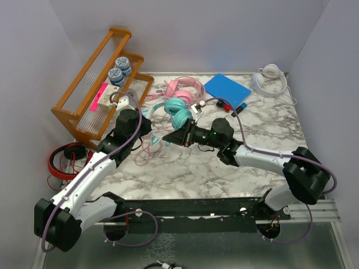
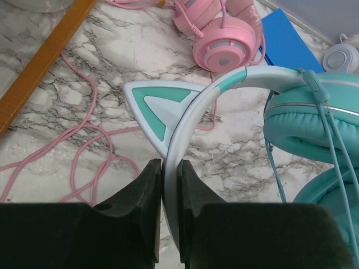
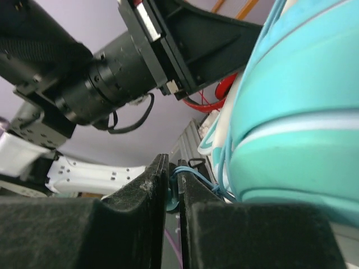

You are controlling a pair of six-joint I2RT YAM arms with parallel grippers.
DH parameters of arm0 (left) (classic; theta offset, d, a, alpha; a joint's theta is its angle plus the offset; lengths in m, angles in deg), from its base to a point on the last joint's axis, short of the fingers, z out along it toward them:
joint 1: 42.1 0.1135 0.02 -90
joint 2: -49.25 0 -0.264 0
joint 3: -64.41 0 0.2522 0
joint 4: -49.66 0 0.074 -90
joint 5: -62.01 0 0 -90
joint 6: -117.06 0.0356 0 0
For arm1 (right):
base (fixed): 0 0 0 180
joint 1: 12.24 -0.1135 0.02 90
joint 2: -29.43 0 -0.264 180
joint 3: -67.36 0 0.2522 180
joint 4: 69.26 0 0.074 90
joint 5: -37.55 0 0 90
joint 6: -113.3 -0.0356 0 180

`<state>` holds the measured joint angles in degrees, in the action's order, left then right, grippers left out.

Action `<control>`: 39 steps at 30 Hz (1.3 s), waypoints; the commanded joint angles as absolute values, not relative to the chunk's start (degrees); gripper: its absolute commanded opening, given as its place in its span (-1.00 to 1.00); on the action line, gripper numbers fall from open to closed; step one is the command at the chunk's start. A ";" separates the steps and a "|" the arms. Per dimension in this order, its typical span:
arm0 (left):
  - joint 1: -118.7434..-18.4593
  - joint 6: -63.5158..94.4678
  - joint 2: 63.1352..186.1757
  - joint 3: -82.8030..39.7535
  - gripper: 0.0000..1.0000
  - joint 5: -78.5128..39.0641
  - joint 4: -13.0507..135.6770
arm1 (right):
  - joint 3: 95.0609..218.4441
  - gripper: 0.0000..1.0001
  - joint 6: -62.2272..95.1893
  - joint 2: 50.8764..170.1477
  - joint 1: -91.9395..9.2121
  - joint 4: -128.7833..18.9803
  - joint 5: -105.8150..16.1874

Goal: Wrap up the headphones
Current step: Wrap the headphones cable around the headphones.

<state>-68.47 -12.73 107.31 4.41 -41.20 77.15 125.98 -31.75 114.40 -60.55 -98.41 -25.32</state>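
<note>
While the left claw (image 2: pixel 170 171) pinches the headband (image 2: pixel 188 123) of the teal headphones (image 1: pixel 178 112) at mid-frame, the right claw (image 3: pixel 173 174) pinches their cable (image 3: pixel 193 174) just beside the earcup (image 3: pixel 297 112). The headband arcs up-right from the left claw.

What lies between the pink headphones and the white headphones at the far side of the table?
A flat blue pad lies between the pink headphones and the white headphones. The top external view shows this.
</note>
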 commanded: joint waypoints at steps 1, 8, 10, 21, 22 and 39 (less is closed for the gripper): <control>-69.69 -13.01 104.71 4.44 -1.00 -41.08 69.84 | 126.47 -0.56 -38.41 114.64 -61.02 -104.08 -33.78; -69.86 -13.52 103.54 5.37 -1.00 -40.38 70.01 | 128.17 -0.27 -35.74 113.49 -61.05 -98.50 -40.10; -69.87 -13.78 103.47 5.22 -1.00 -39.90 70.49 | 128.58 -0.27 -35.89 113.71 -61.08 -97.31 -40.86; -69.91 -13.20 103.82 4.75 -1.00 -38.13 71.97 | 129.34 0.09 -37.62 112.79 -61.08 -95.73 -43.89; -69.96 -13.13 103.94 4.70 -1.00 -37.77 72.08 | 129.39 0.09 -37.76 112.71 -61.07 -95.51 -44.16; -70.04 -11.98 105.37 3.36 -1.00 -37.84 76.90 | 133.64 0.45 -38.45 111.33 -61.17 -82.58 -47.12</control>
<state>-69.61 -11.23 105.63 5.17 -41.11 79.47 132.60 -39.29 112.89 -61.29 -86.24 -45.30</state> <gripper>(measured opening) 0.187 0.724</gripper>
